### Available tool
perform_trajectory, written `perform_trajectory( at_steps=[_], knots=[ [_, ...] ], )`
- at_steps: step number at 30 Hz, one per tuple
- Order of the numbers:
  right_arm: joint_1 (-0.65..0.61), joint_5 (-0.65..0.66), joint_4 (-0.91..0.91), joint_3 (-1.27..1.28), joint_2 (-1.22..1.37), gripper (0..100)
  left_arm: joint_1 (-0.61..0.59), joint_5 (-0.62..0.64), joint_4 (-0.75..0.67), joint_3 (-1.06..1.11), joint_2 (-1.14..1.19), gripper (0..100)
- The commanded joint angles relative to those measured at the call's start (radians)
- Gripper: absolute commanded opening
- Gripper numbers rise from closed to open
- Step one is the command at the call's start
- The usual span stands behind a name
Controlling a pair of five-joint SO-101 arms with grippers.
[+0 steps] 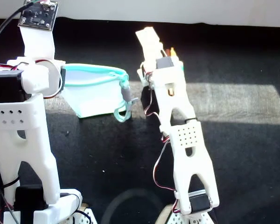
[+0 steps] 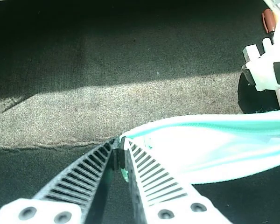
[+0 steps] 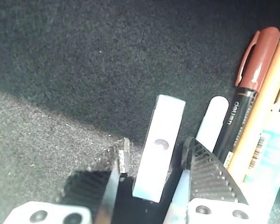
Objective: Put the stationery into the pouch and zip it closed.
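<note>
Left gripper point(image 2: 120, 156): jaws pinching together on one end of the pouch point(image 2: 210, 144).
Pouch: lying on the table point(image 1: 247, 163), between the two arms.
Right gripper point(image 3: 157, 149): jaws standing apart, straddling the white block point(image 3: 161, 121).
Pens point(image 3: 252, 70): lying just outside one jaw.
White block: sitting between the jaws, long axis running along the fingers; likely needing only a squeeze.

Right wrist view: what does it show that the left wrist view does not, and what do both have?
Only the right wrist view: a barcode label beside the pens. Only the left wrist view: the pouch, its edge pinched by the left gripper. Both: the dark mat, the white block, the white pen and, it seems, the brown-capped pen.
</note>
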Motion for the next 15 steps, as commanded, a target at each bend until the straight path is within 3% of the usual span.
perform_trajectory(
  at_steps=[1, 6, 11, 15],
  knots=[
    [-0.010, 0.002, -0.012, -0.004, 0.018, 19.0, -0.010, 0.000, 0.015, 0.027, 0.016, 1],
    [-0.005, -0.002, -0.012, -0.013, 0.074, 18.0, -0.010, 0.000, 0.015, 0.027, 0.016, 1],
    [0.008, -0.003, -0.012, -0.015, 0.025, 0.0, -0.010, 0.000, 0.015, 0.027, 0.016, 1],
    [0.027, -0.003, 0.013, -0.015, -0.050, 0.4, -0.010, 0.000, 0.015, 0.027, 0.016, 1]
  ],
)
